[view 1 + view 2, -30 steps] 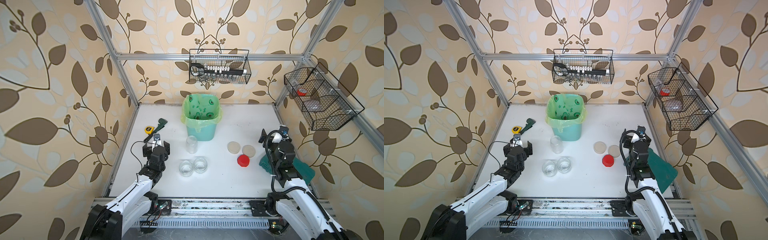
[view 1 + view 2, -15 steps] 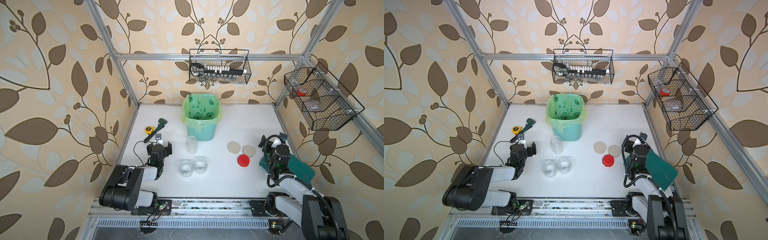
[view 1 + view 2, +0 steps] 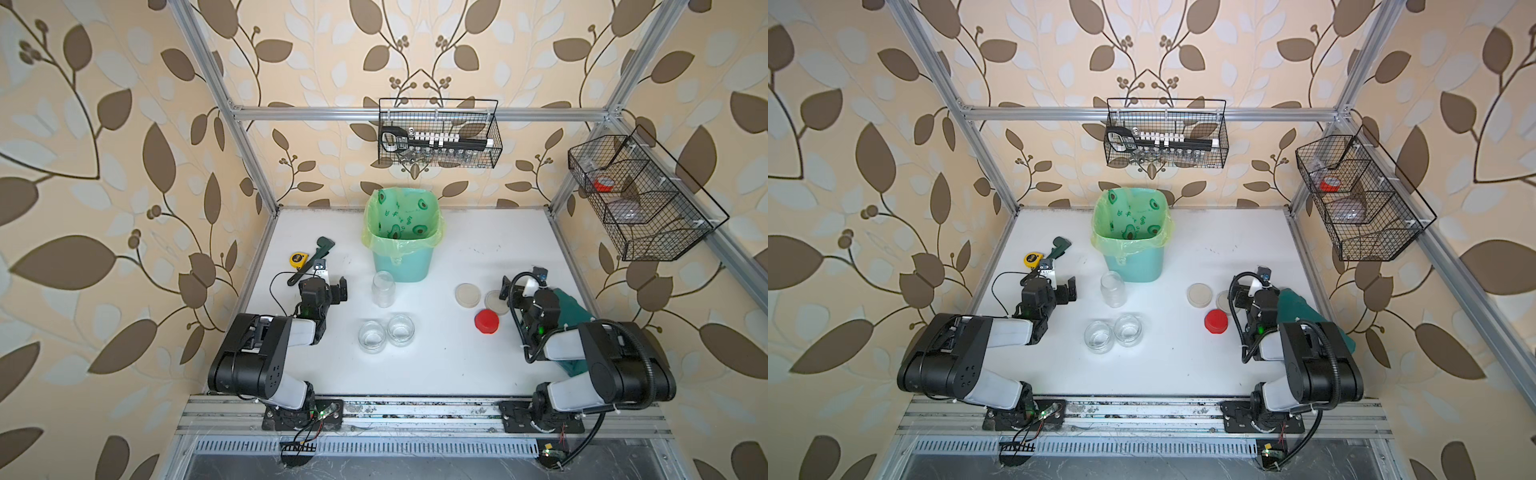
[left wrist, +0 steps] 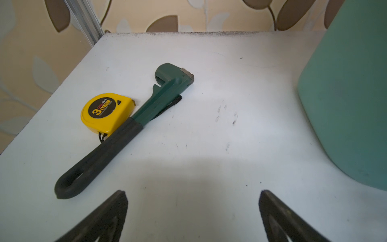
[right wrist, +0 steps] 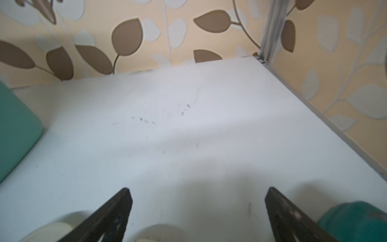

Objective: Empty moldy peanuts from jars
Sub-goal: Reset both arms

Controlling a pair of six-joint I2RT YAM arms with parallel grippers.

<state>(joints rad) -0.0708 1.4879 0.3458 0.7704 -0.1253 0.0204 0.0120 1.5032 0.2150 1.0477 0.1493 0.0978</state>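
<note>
Mid-worktop, a bit toward the front edge: squat jar (image 3: 372,336) right up against a second squat jar (image 3: 401,329), both upright, tops open. Just behind them, tall jar (image 3: 383,289), open too, close in front of the mint bin (image 3: 401,266) at the middle of the back edge. Moldy peanuts: can't make out any from up top.

Over toward the right edge: red lid (image 3: 486,321), beige lid (image 3: 467,295) and another beige lid (image 3: 494,303), all lying flat, that last one partly under the right gripper (image 5: 198,192). Claw spread wide there, nothing in it. Dark teal cloth (image 3: 571,301) along the right edge beneath that arm.

Left gripper (image 4: 192,194) low near the left edge, likewise spread wide and empty, pointed at a green wrench (image 4: 146,109) snug against a yellow tape measure (image 4: 105,112) toward the back-left corner.
</note>
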